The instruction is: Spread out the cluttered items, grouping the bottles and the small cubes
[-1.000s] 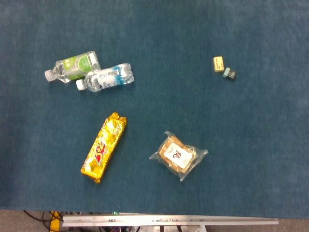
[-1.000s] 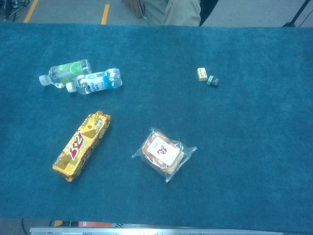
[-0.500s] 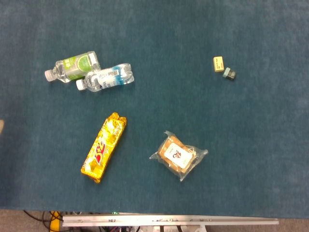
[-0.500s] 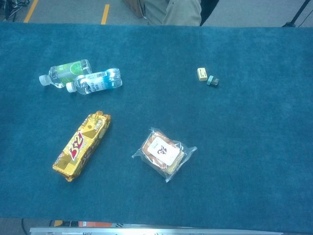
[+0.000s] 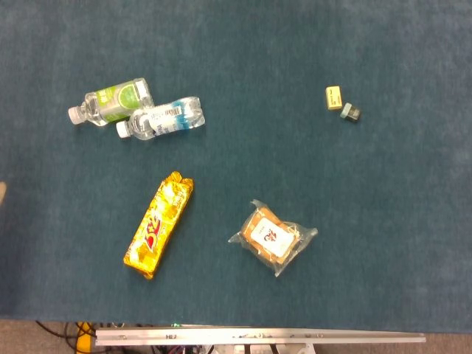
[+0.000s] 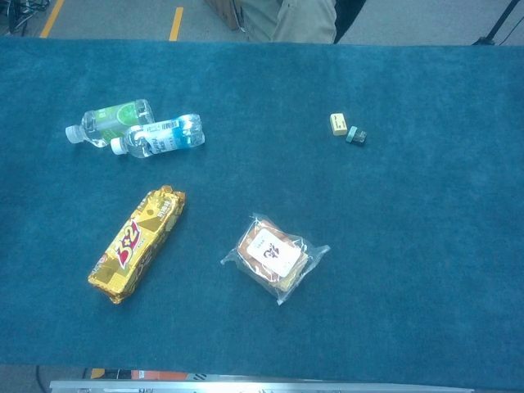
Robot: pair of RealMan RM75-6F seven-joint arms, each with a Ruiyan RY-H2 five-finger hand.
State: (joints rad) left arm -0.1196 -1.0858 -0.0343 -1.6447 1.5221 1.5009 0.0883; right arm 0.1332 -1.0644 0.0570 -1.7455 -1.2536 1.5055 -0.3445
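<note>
Bottles and cubes are lying grouped on the blue surface (image 5: 243,66), with just a fingertip showing at the left edge of the head view.

From the head view, the green-labelled bottle (image 5: 110,101) and the blue-labelled bottle (image 5: 160,119) are lying on their sides far left, touching, white caps pointing left; the yellow cube (image 5: 333,97) and the teal cube (image 5: 350,112) are sitting just beside each other far right, well apart from the bottles. A gold snack bar (image 5: 159,224) and a clear bagged pastry (image 5: 273,237) are lying nearer the front edge. From the chest view, the two bottles (image 6: 110,123) (image 6: 160,135) are lying the same way, clear and ribbed, and both cubes (image 6: 337,123) (image 6: 355,135) are nearly touching; someone is standing beyond the far edge.
</note>
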